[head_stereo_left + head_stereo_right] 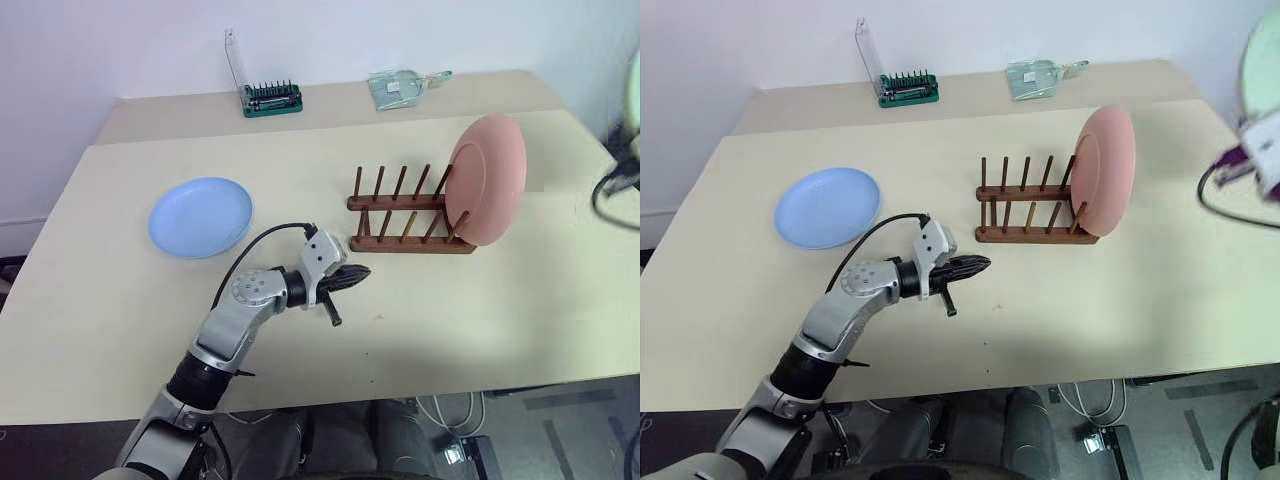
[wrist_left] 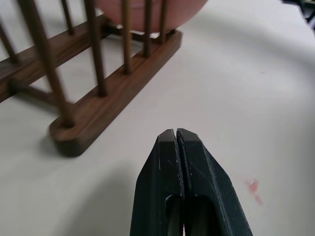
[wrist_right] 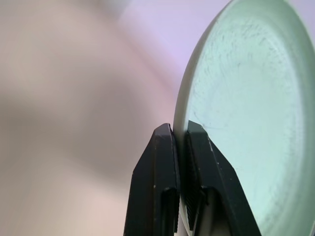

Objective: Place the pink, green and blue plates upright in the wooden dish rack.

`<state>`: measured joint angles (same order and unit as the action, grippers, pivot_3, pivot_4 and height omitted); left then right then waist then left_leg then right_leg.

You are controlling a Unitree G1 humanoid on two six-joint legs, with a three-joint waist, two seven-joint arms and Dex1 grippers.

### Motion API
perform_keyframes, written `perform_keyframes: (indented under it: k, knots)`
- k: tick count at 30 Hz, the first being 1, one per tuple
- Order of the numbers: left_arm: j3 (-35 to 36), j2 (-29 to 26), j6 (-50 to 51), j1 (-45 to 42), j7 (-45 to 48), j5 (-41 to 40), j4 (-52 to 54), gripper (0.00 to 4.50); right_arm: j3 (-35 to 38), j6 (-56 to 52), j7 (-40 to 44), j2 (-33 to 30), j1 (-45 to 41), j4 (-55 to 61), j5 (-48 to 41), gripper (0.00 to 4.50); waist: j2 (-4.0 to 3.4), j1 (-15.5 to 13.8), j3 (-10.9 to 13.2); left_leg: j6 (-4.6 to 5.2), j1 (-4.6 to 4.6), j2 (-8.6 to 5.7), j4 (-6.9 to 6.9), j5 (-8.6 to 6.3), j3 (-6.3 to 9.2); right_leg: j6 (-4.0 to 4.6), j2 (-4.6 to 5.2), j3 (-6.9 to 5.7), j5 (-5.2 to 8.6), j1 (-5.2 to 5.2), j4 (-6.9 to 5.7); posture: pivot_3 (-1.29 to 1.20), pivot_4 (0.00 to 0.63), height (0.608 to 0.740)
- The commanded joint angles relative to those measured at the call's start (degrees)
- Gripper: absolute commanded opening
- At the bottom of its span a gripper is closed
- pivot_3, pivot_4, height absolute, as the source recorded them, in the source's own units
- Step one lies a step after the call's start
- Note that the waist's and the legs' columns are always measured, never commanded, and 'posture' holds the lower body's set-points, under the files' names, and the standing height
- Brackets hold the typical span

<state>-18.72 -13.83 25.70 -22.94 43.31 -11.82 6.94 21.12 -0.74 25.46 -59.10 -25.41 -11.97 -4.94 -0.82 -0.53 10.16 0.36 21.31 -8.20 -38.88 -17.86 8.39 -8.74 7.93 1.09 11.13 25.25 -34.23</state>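
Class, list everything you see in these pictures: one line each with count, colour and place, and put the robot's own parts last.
pink plate: 1, salmon pink, upright at the rack's right end
blue plate: 1, light blue, flat on the table, left
green plate: 1, pale mint, raised at right
wooden dish rack: 1, dark brown, table centre
bit holder: 1, green, far edge
plastic packet: 1, pale green, far edge
table: 1, beige
left tool: black, shut, beside the rack
right tool: black, shut on the green plate's rim

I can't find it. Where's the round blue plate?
The round light blue plate lies flat on the table's left side, left of the dark wooden dish rack.
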Motion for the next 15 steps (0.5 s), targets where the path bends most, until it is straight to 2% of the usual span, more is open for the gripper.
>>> perform_keyframes:
  k: [1,4,6,10,12,15]
  knots:
    - [0.5,0.0,-0.8,-0.8,0.4,-0.6,1.2,0.0,4.2,-12.2,5.9,2.1,-4.2,15.0,-18.0,0.05,0.03,-0.1,0.0,0.0,-0.01,0.02,0.0,0.0,-0.01,0.01,-0.02,0.02,-0.03,0.0,0.01,0.0,0.15,0.74]
    - [1.5,-0.8,-0.1,-0.5,1.1,-1.6,1.8,0.0,6.2,-27.1,9.5,3.8,-5.9,25.5,-37.7,0.05,0.08,-0.3,0.0,0.01,0.03,0.09,-0.07,0.0,-0.02,0.04,-0.07,0.06,-0.14,-0.03,0.09,0.0,0.15,0.74]
    - [1.9,-1.3,0.0,-0.4,1.4,-2.0,1.9,0.0,7.4,-33.6,10.0,4.3,-5.8,29.7,-47.0,0.05,0.12,-0.6,0.1,0.04,0.06,0.09,-0.11,-0.02,-0.01,0.05,-0.07,0.06,-0.17,-0.03,0.11,0.0,0.15,0.74]
    - [2.6,-2.4,-0.5,0.0,1.0,-1.9,1.7,0.0,7.6,-41.7,2.1,8.6,-9.0,34.5,-68.5,0.05,0.13,-0.8,0.1,0.11,0.08,0.08,-0.12,-0.06,-0.05,0.05,-0.04,0.07,-0.23,-0.01,0.17,0.0,0.15,0.74]
    - [2.6,-2.3,-0.5,0.2,0.7,-1.8,1.9,0.0,6.2,-43.9,-3.5,10.8,-8.4,34.8,-72.8,0.05,0.15,-1.1,0.1,0.11,0.07,0.09,-0.12,-0.07,-0.07,0.06,-0.05,0.09,-0.24,0.0,0.17,0.0,0.15,0.74]
    - [2.2,-2.0,-0.4,0.4,0.3,-1.7,2.3,0.0,4.1,-46.1,-10.4,12.7,-6.7,33.8,-72.7,0.05,0.22,-1.7,0.1,0.11,0.06,0.09,-0.13,-0.06,-0.12,0.08,-0.05,0.1,-0.28,0.01,0.17,0.0,0.15,0.74]
